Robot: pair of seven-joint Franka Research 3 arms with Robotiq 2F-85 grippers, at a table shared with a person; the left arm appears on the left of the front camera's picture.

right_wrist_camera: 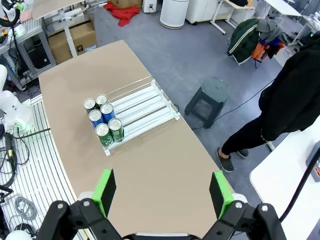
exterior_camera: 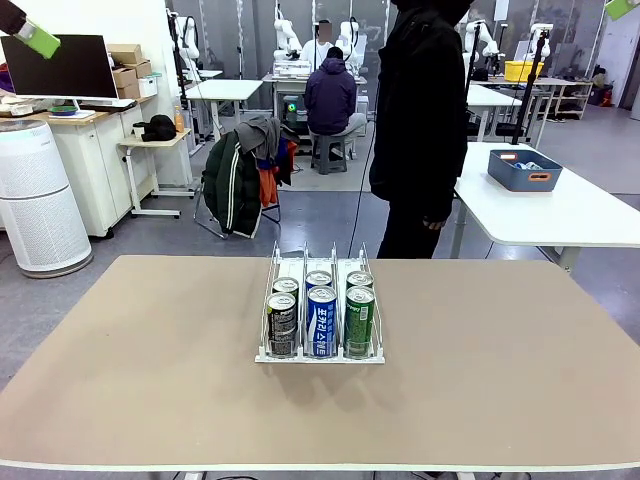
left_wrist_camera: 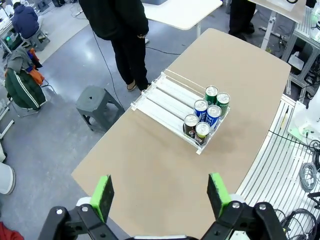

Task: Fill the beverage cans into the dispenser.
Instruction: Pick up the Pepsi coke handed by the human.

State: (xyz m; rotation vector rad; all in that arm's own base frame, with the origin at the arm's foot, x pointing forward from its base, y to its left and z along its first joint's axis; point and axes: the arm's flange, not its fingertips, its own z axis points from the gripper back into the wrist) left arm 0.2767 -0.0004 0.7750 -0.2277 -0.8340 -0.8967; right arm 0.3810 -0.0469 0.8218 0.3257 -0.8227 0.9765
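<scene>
We are counting six cans: two black, two blue and two green, each with a silver top. They are standing upright in one dispenser, two to a lane across its three lanes. Black is filling the 9 o'clock lane, blue the middle and green the 3 o'clock lane. All six are crowding the 6 o'clock end, each pair touching front to back. The dispenser is sitting at the middle of the counter. White lettering is running down each can, but we are finding it too small to read.

One person in black is standing at 12 o'clock, just past the counter's far edge. One grey stool is sitting on the floor beside them. At 2 o'clock one blue tub is resting on a white table. At 11 o'clock a chair is carrying jackets, and at 9 o'clock a white purifier is standing.

The left gripper and right gripper are hanging high over the counter, well apart from the cans. Each is spreading its green pads wide and gripping nothing.
</scene>
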